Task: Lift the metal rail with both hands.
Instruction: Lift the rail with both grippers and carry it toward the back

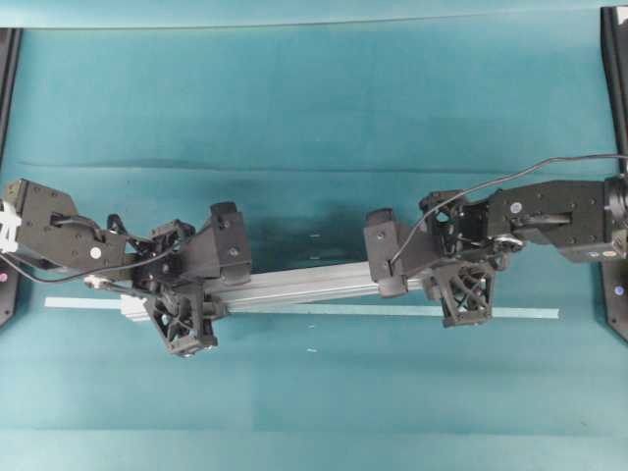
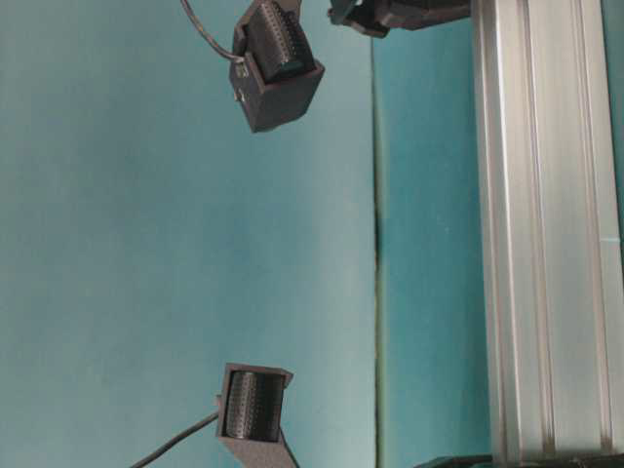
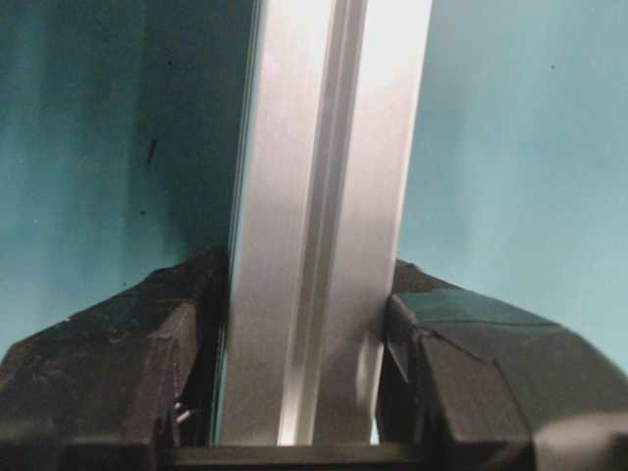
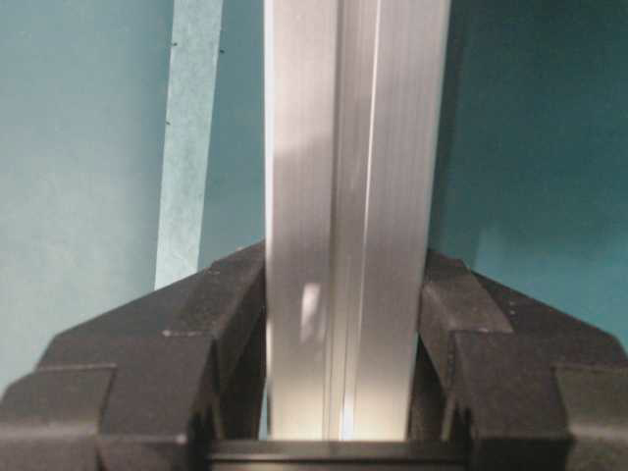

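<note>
Both grippers clamped on the metal rail point(image 1: 304, 286), one near each end. Left gripper point(image 1: 186, 299) closed on the rail's left portion; in the left wrist view fingers point(image 3: 461, 363) pressed against both side faces of the grooved bar. Right gripper point(image 1: 432, 280) closed on the right portion; right wrist view shows the same, black pads point(image 4: 211, 334) tight on either side of the extrusion. Rail spans between the two arms across the middle of the teal table point(image 1: 314, 118), slightly tilted in the overhead view, right end a bit higher in frame. Sits just above the pale-blue tape strip point(image 1: 510, 313), roughly parallel, left end overlapping it in the overhead view. Cannot tell from these views whether the rail is off the surface or resting on it. Wrist camera housings point(image 2: 276, 63) visible at table level beside the bar
</note>
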